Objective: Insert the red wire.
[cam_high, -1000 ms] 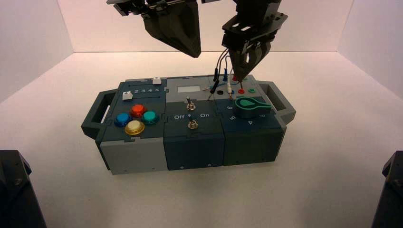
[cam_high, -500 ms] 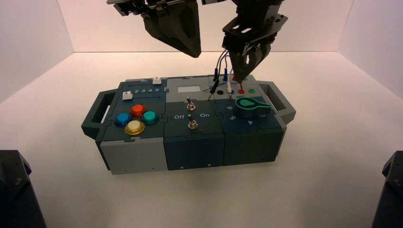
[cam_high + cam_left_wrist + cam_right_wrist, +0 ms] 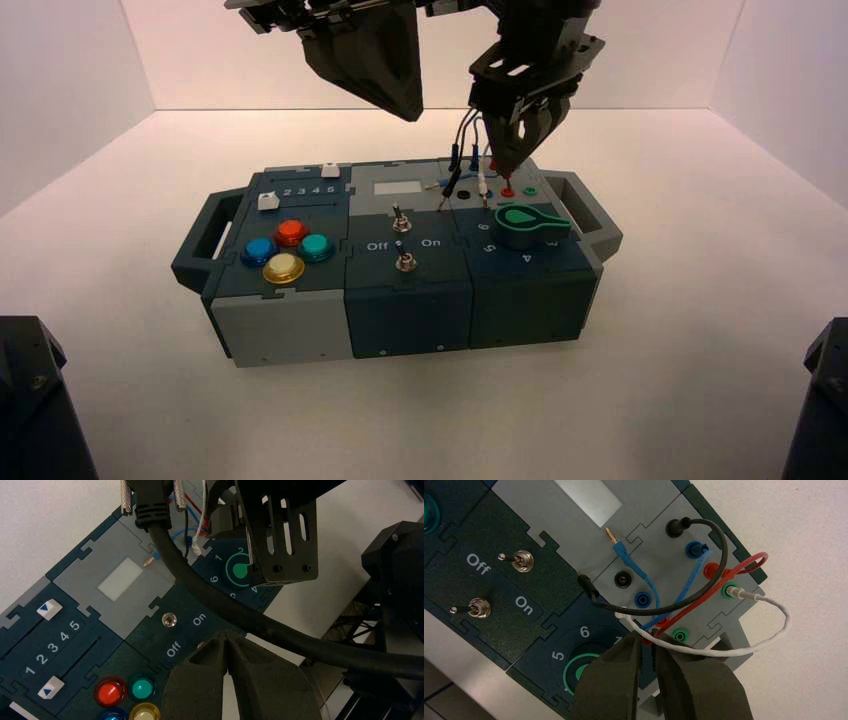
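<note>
The pale counter (image 3: 400, 415) spreads beneath everything—on it sits the box (image 3: 408, 315), a grey handle at each end. The left claw (image 3: 224, 634) waits above the middle of the box, its tips together, gripping nothing. The right claw (image 3: 647, 641) is down over the box's right rear panel, narrow, pinching the plug end of the red wire (image 3: 704, 596).

The green-and-black knob (image 3: 530, 226) stands at the right front, and the grey panel's pale display (image 3: 398, 187) sits in the middle at the back. Four round buttons (image 3: 283, 268), in red, blue, green and yellow, cluster at the left front; two metal toggle switches (image 3: 523, 560) stand mid-box, with two white sliders (image 3: 50, 609) on the left panel.

The red wire arcs from the rear red socket (image 3: 711, 570) to the claw; its held plug is just above the front red socket (image 3: 663, 620)—whether its pin has entered, I cannot tell. The black wire (image 3: 719, 575), blue wire (image 3: 636, 567) and white wire (image 3: 769, 640) each have a loose end.
</note>
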